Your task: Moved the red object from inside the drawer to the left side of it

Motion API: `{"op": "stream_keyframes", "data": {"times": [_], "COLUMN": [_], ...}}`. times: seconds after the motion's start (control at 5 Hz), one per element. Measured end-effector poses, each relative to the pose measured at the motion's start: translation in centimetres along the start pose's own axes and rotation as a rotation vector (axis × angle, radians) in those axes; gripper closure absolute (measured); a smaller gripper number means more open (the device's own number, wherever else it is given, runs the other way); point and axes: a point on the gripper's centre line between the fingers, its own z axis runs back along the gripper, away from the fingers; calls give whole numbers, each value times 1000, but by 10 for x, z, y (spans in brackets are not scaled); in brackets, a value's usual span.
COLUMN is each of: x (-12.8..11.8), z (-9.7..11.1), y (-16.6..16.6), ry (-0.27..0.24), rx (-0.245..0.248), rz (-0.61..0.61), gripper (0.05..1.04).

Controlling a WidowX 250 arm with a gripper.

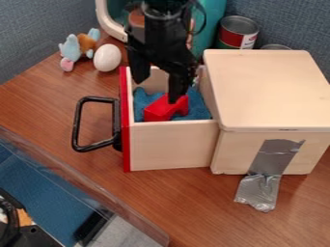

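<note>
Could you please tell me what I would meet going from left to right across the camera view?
Blue, orange and pink plush toy, white egg-shaped object, red front panel of the wooden drawer, chunky red object inside that drawer, metal can with a red and white label.

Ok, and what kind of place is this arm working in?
Likely a robot test bench in a lab or office: a wooden box with an open drawer is fixed to the table with silver tape, and fabric-like panels stand behind.
</note>
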Motion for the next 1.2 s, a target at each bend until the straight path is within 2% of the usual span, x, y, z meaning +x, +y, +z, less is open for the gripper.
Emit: {"op": "stream_keyframes", "data": {"times": [0.4,0.8,1.0,1.2], "x": [-4,-3,-4,-5], "z": [-16,-20,-23,-25], "y": [13,14,10,-3], "ry": [14,9,6,-3], "rx": [16,7,-16,-90], "rz": [35,59,61,64], "gripper": [85,85,84,85]}}
